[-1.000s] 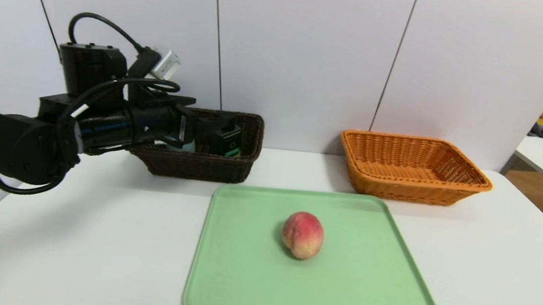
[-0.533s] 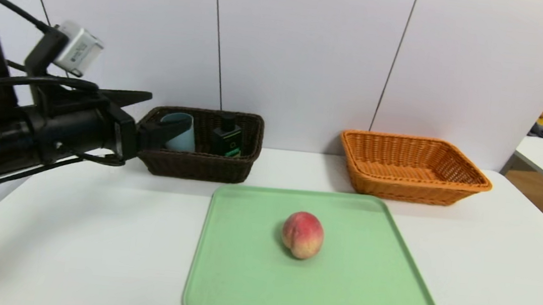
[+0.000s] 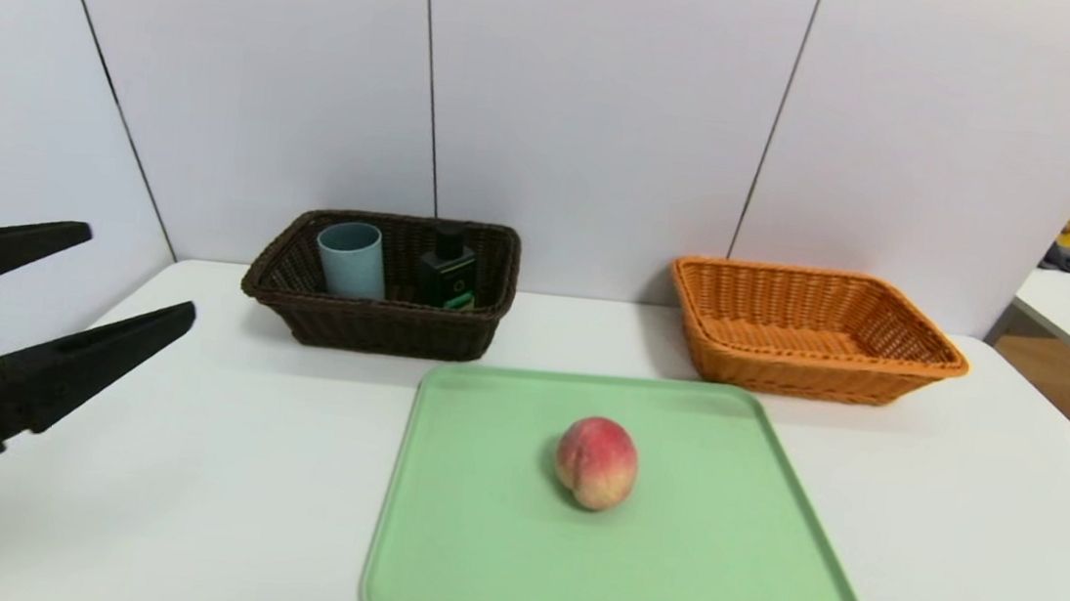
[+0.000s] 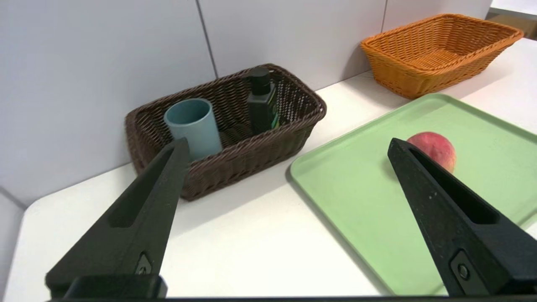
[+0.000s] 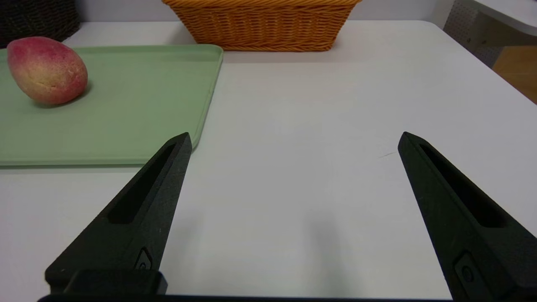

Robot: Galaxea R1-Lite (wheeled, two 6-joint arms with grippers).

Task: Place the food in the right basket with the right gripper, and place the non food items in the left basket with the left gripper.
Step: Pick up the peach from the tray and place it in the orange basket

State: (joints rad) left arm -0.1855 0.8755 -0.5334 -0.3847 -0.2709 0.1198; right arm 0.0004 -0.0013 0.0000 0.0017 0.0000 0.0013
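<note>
Ahead of the right gripper (image 5: 293, 138), whose jaws are spread wide and empty just above the white table (image 5: 319, 126), the peach (image 5: 47, 70) lies on its side on the green tray (image 5: 126, 126), off to one side of the claw's line and well apart from it. Beyond the claw sits the orange-tan basket (image 5: 260, 25), empty. The left gripper (image 3: 140, 277), jaws also spread and holding nothing, hangs at the table's left edge, well short of the dark brown basket (image 3: 376, 324) where the grey-blue cup (image 3: 351, 258) and black pump bottle (image 3: 445, 272) already stand. The peach looks to be what remains. I would swing the right claw across to centre it, straddle its widest part, close gently since it may roll or bruise, then lift clear of the wicker rim.
</note>
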